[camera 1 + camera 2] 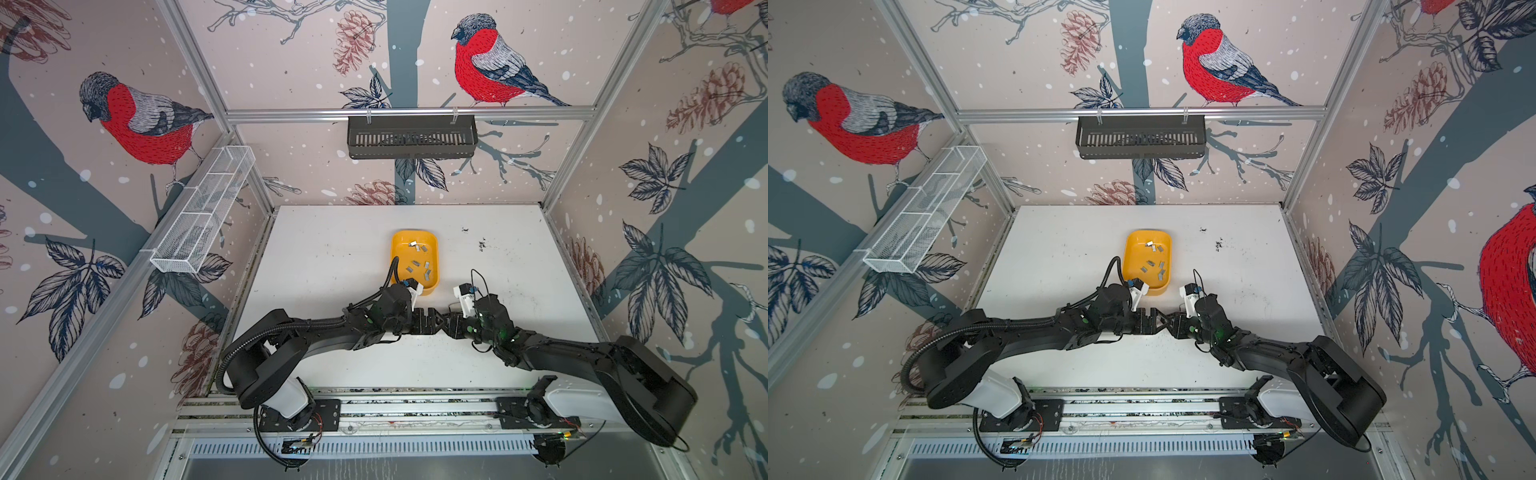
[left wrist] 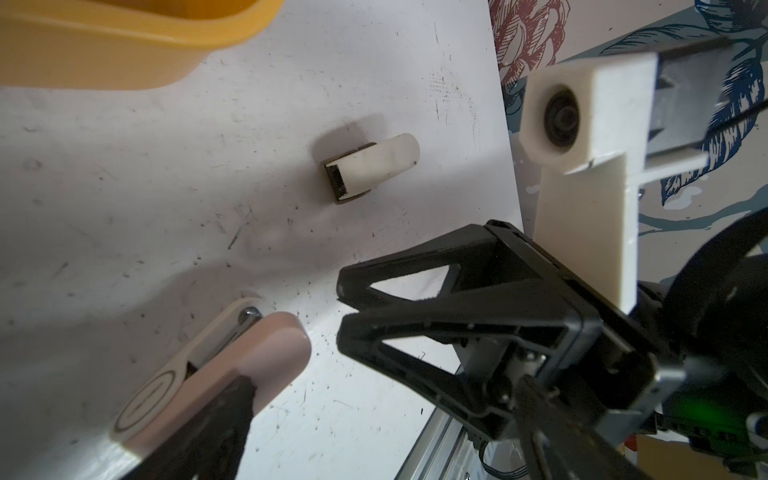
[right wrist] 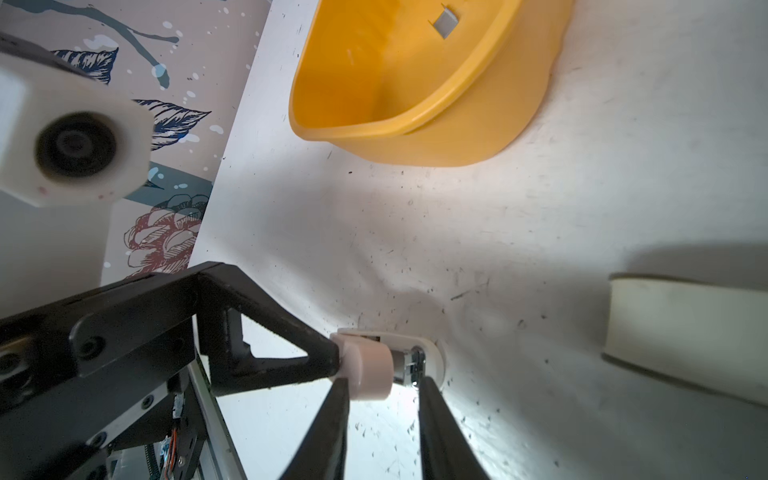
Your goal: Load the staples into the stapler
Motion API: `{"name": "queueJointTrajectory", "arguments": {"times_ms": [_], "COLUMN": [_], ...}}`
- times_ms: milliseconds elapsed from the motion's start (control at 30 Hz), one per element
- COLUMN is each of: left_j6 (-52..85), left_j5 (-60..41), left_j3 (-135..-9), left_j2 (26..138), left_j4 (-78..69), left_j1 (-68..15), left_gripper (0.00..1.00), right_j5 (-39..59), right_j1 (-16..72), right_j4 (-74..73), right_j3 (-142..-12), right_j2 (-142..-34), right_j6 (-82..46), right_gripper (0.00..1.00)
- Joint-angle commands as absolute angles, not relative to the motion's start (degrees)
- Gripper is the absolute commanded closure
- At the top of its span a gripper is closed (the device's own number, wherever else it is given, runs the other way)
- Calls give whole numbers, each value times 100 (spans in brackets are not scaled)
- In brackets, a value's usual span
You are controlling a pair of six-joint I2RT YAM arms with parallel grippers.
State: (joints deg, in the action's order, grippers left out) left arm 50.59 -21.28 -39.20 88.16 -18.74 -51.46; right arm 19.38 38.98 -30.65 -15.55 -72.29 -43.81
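Colour notes.
- Tray [image 1: 400, 249]: plain yellow, no pattern.
- Staples [image 1: 416, 263]: grey, metallic.
- Table [image 1: 324, 266]: white, with dark scuffs and black specks.
- Stapler [image 2: 274, 353]: pale pink top, white base with a thin dark oval line, silver metal between.
- Second mini stapler [image 2: 370, 168]: cream-white body, tan edge, black end.
- Wallpaper [image 1: 291, 54]: pinkish beige with white flecks. It carries red-breasted grey birds, slate-blue branches, navy leaves and rust-brown pine cones.
- Rear basket [image 1: 411, 139]: black, slotted.
- Side basket [image 1: 199, 224]: white wire mesh.
- Left arm [image 1: 324, 332] and right arm [image 1: 561, 353]: black, with white base segments.
- Camera housing [image 2: 582, 112]: white, with a black lens.
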Motion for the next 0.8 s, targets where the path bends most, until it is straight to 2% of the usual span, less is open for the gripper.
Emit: {"name": "queueJointTrajectory", "arguments": {"times_ms": [0,300,533,767], "left_j6": [4999,4904,4903,4871], "left_j5": [-2141,-2078,-2109,-2113], "left_j3": [-3895,-3870,-3885,-3896], "left_j2": [8765,8648,8709,8682], "left_j4": [-2058,-1918,-1946,-1912], "left_j1": [-5150,-5150,-5150,-5150], "left_gripper": [3,3,3,3], "right_j5": [2083,2280,2283,2317], "right_j1": [3901,3916,3911,3911], "right_j4": [-3346,-3806,-3873,-3936], "right_j3": [-1598,-1652,-1590,-1723], "right_j2": [-7288,-7794,-7617,-7887], "right_j6": [-4481,-4577,-4573,-4579], "right_gripper": [68,69,69,69]}}
